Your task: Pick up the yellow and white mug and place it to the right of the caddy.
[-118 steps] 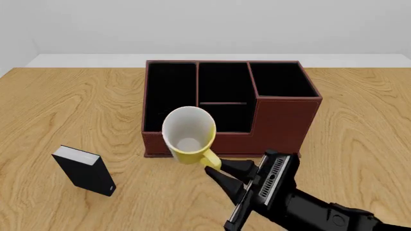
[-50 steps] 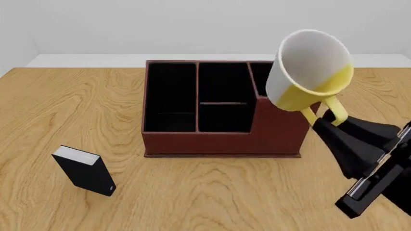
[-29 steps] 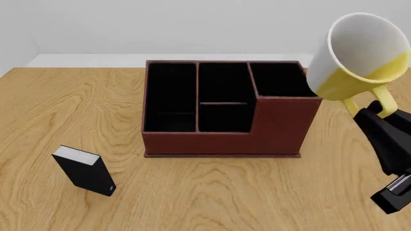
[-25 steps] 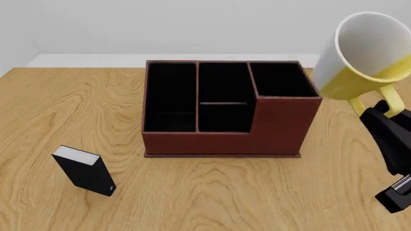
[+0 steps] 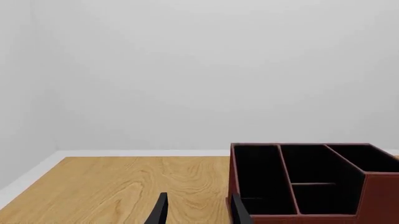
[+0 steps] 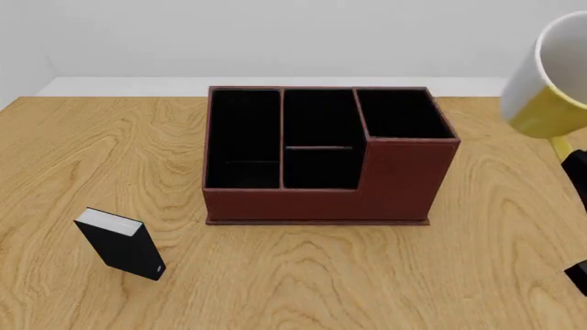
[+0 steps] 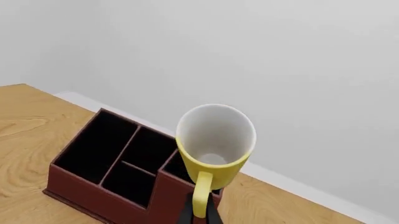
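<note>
Your right gripper (image 7: 198, 215) is pinching the yellow and white mug (image 6: 548, 79) by its yellow loop handle, fingers closed on either side of it in the right wrist view. You hold the mug in the air at the right edge of the front view, tilted with its white inside facing the camera, above the table (image 6: 101, 148) and to the right of the caddy (image 6: 323, 157). The caddy sits mid-table, its taller corner section at its right. A small black book (image 6: 120, 243) stands near the left front, well apart from the caddy. Your left gripper (image 5: 196, 212) has its fingers spread, holding nothing, pointing toward the caddy's left side.
</note>
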